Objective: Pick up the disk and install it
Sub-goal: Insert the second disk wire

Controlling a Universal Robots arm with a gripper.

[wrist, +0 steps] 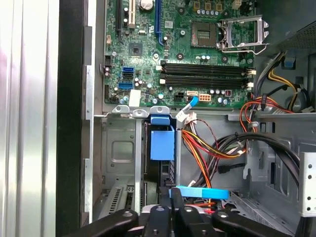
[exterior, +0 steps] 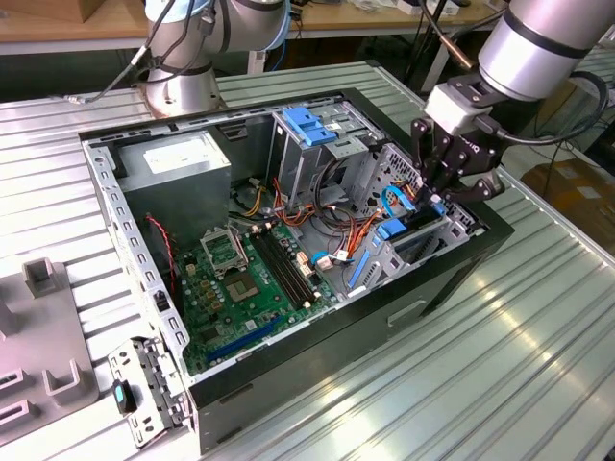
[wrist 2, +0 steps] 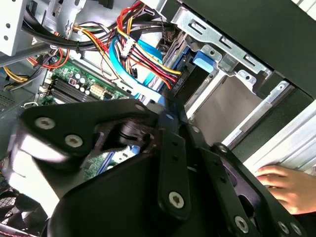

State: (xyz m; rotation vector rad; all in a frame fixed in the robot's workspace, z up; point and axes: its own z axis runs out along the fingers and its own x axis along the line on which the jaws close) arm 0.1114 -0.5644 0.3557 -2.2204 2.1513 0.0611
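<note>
Item: disk [exterior: 415,238]. A flat dark slab with blue plastic carrier edges stood on edge in the sheet-metal drive cage at the exterior view's right end of the case. Its blue tab showed in the first wrist view [wrist: 162,142]. The label face was hidden.

Item: gripper [exterior: 437,199]. Black and jointed, with bare screw heads. Its fingers were drawn together in the first wrist view [wrist: 176,205], and the tips were at the disk's upper edge. Whether they pinched anything could not be told.

Item: computer case [exterior: 317,370]. Black outer walls around a perforated grey steel frame, lying open on a ribbed metal table [exterior: 500,365].

Contents:
- green motherboard [exterior: 240,288] with black memory slots and a square socket
- grey power-supply box [exterior: 178,163], whose white sticker print was too small to read
- light-blue latch [exterior: 300,125] on the upper cage
- bundled red, yellow, orange and black wires [wrist: 207,148]

Item: a person's hand [wrist 2: 289,185], resting on the ribbed table beside the case.
</note>
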